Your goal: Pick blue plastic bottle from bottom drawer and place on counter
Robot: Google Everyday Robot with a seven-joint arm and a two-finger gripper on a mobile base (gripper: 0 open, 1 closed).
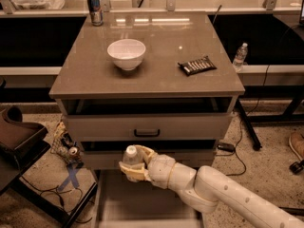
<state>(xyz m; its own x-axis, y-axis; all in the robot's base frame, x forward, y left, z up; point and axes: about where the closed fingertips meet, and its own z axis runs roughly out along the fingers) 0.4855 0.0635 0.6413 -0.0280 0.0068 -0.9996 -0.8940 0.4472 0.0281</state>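
Observation:
My gripper [133,163] is shut on the blue plastic bottle [131,156], whose white cap and clear shoulder show between the cream fingers. It holds the bottle above the open bottom drawer [118,201], in front of the lower drawer front. The white arm [213,194] reaches in from the lower right. The counter [156,75] is the glossy grey-brown slab above, well higher than the bottle.
On the counter stand a white bowl [126,53], a dark snack packet [197,65] and a blue-and-silver can [95,7] at the back left. Another bottle [240,55] stands on a ledge at the right. A dark chair [16,137] and cables lie left.

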